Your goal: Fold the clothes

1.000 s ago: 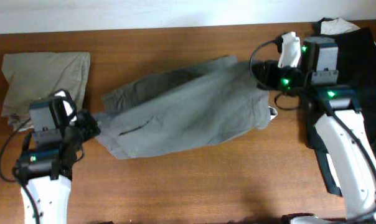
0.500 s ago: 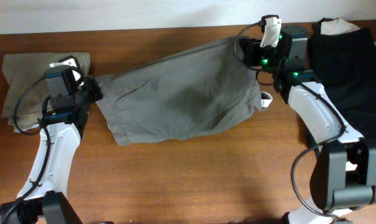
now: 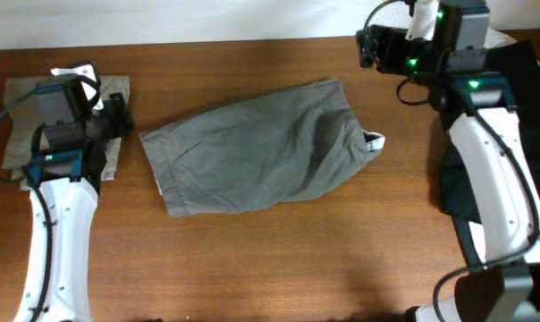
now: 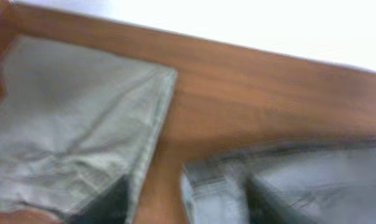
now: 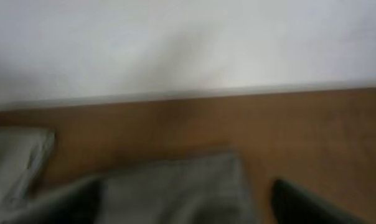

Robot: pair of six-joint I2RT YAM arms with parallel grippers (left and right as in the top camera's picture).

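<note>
The grey shorts lie folded flat in the middle of the table, with a small white tag sticking out at their right edge. My left gripper hovers just left of them, over the edge of the folded beige shorts. It is open and empty. In the left wrist view, the left gripper has bare wood and the grey waistband between its dark fingers. My right gripper is raised above the shorts' far right corner, open and holding nothing. In the right wrist view the grey shorts lie below it.
A black garment with a white one at its far edge lies at the table's right end, under the right arm. The table's far edge meets a white wall. Bare wood runs along the front.
Both grippers have opened and let go of the grey shorts, which were stretched between them. The shorts now rest flat, and both arms have drawn back outward.
</note>
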